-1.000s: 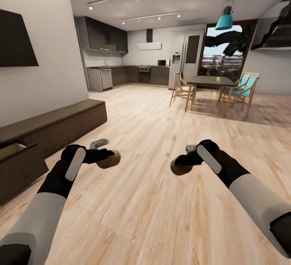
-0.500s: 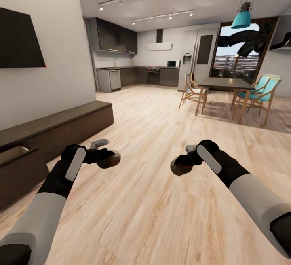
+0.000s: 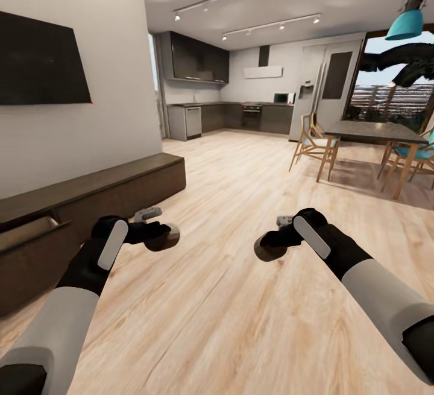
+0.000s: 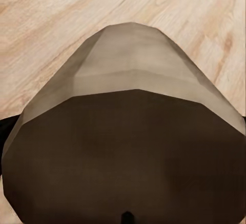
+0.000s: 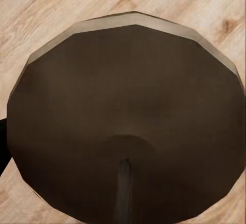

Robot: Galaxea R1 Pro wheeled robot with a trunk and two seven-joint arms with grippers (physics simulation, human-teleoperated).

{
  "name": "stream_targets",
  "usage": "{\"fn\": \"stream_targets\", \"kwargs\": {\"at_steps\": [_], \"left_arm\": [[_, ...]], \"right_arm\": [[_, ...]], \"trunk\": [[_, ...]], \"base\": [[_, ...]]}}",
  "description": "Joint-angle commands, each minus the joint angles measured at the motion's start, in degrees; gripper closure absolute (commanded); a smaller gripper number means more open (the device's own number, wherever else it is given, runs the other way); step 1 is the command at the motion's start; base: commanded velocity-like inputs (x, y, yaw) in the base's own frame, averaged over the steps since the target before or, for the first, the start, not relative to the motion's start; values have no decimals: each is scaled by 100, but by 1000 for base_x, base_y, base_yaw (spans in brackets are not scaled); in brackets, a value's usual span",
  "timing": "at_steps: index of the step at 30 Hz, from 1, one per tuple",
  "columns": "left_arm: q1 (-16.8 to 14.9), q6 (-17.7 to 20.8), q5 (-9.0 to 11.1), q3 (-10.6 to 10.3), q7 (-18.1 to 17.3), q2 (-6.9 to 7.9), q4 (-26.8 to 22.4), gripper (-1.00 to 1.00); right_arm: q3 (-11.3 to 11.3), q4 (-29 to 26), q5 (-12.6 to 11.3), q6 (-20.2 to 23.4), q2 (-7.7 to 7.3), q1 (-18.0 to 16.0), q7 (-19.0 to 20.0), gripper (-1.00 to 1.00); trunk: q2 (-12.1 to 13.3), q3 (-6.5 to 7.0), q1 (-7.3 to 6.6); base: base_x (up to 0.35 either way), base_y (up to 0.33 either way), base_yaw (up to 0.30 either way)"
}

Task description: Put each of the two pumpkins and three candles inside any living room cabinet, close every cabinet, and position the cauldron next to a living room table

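I hold one candle in each claw above the wood floor (image 3: 241,322). Left claw (image 3: 161,235) is closed on a candle (image 4: 128,147); right claw (image 3: 270,245) is closed on a second candle (image 5: 125,116). The cabinet (image 3: 90,202) stands along the wall at my left, one drawer (image 3: 30,229) ajar.
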Motion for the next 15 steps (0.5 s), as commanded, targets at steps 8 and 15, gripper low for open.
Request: {"fn": "stream_targets", "kwargs": {"at_steps": [8,15], "left_arm": [[-5,12,78,-16,59,3,-4,100],[-5,12,78,-16,59,3,95,100]], "right_arm": [[21,-10,-54,6,-8,-5,-56,100],[21,-10,-53,6,-8,-5,-56,100]], "trunk": [[-3,30,1],[-3,32,1]], "base": [[239,-197,246],[126,-168,280]]}}
